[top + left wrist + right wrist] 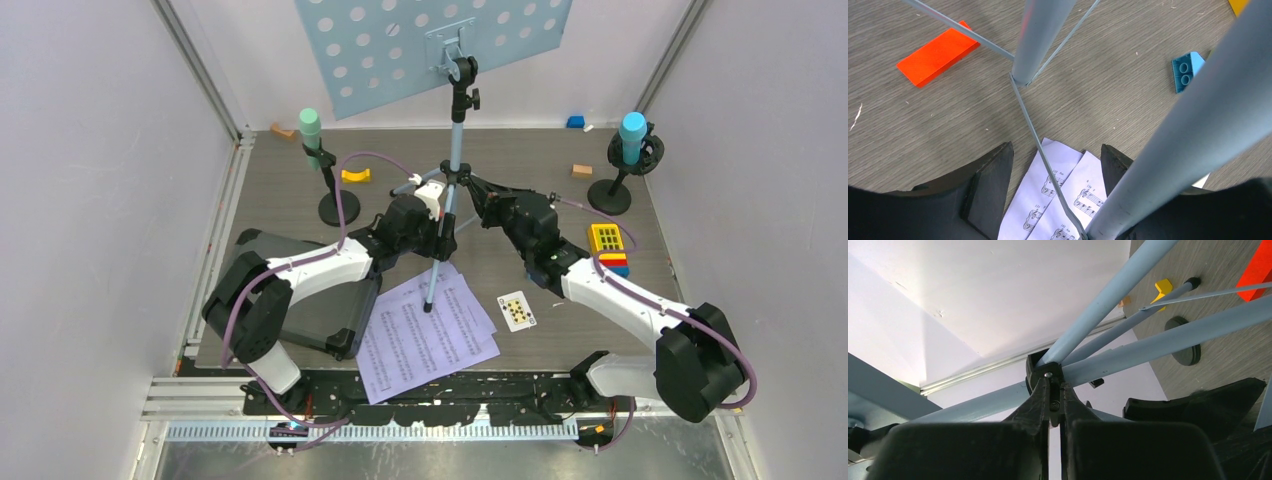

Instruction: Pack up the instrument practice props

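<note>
The pale blue perforated music rack [430, 45] stands on its pole [455, 140] with the tripod legs spread over the lilac sheet-music pages [425, 330]. My right gripper [1054, 390] is pinched shut on the black hub [1040, 367] where the legs meet. My left gripper [1055, 180] is open low at the tripod. A thin brace [1040, 150] runs between its fingers, and a leg [1198, 130] crosses in front of the right one. The green microphone [310, 128] and the blue microphone [632, 135] stand on black round-based poles at the back.
A dark case [320, 310] lies under my left arm. A playing card [516, 311] and stacked toy blocks [607, 245] sit to the right of the pages. Loose blocks lie around: orange [938, 52], blue [1185, 70], yellow [355, 175]. Walls enclose the table.
</note>
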### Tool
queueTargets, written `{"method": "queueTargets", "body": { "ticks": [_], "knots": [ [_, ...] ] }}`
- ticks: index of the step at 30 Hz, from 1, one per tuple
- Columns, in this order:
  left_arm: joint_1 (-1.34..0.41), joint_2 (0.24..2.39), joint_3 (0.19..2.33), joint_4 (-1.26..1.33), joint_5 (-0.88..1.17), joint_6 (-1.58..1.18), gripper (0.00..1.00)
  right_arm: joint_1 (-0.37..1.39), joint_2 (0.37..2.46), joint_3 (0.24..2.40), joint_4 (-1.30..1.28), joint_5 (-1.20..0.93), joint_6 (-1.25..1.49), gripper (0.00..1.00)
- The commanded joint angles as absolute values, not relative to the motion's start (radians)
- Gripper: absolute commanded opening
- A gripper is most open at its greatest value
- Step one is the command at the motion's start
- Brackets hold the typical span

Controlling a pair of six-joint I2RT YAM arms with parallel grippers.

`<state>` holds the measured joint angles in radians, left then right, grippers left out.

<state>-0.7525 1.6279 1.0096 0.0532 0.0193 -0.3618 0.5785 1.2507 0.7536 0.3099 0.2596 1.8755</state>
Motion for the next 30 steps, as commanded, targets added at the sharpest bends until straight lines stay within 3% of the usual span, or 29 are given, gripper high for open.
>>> {"method": "queueTargets", "body": {
  "ticks": [1,6,11,21,27,30],
  "knots": [
    [-0.756,1.638,1.041,0.064,0.018,-0.365,0.66,0.578,1.241,0.764,0.347,0.267,1.857,0.01],
    [-0.758,1.641,1.038,0.064,0.021,-0.37,0.66,0.578,1.266,0.84,0.282,0.304,1.439,0.0],
    [-0.765,1.642,1.039,0.063,0.016,-0.368,0.66,0.581,1.303,0.85,0.401,0.281,0.958,0.0],
    [-0.772,1.639,1.042,0.058,0.011,-0.362,0.66,0.595,1.272,0.78,0.691,-0.016,0.291,0.0],
    [-0.773,1.638,1.047,0.05,0.011,-0.359,0.66,0.616,1.199,0.793,0.569,-0.207,-0.095,0.0],
    [-0.774,1.635,1.049,0.048,0.009,-0.356,0.66,0.676,1.171,0.837,0.322,-0.226,-0.419,0.01]
  ]
}}
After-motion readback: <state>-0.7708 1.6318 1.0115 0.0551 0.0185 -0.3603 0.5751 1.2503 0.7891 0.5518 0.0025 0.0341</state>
